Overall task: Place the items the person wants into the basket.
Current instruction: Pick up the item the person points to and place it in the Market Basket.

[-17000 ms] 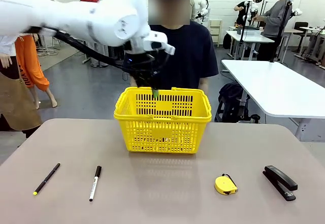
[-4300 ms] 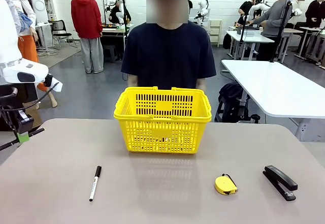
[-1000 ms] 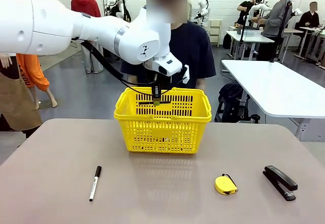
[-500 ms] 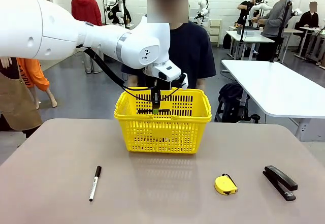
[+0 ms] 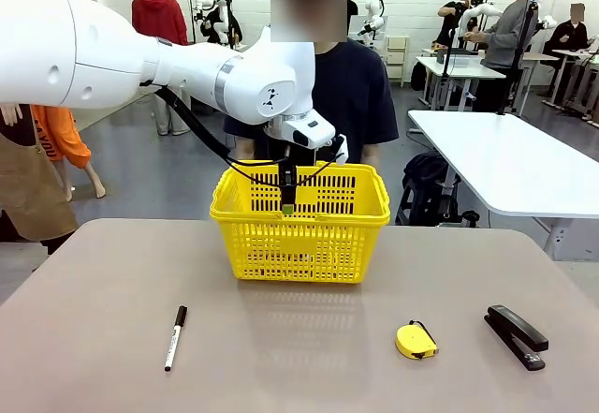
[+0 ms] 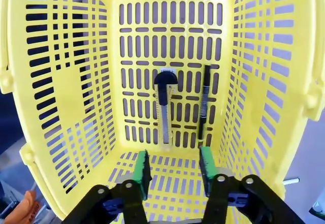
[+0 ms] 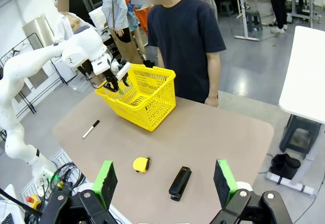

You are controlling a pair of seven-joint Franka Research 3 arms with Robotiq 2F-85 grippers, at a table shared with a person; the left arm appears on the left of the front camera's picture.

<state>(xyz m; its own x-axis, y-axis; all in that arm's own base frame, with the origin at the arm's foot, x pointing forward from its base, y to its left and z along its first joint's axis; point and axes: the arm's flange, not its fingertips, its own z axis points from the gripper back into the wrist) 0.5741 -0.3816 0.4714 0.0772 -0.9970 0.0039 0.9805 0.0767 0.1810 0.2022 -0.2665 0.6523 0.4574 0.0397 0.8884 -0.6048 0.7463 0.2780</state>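
Left jaws apart now, pen [image 6: 204, 102] down in basket [image 6: 112, 71].

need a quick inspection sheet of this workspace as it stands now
surface: tan table, flat, small tools lying on it
job's things: yellow basket upright at far side; box cutter and pen lying apart on its floor; marker on the table, near left
clutter: tape measure and stapler, near right
pincers: left pincer open, empty, at the basket's mouth; right pincer open, empty, high over the table
cables: black cable hanging under the left arm
surroundings: person standing behind the basket; white table beyond
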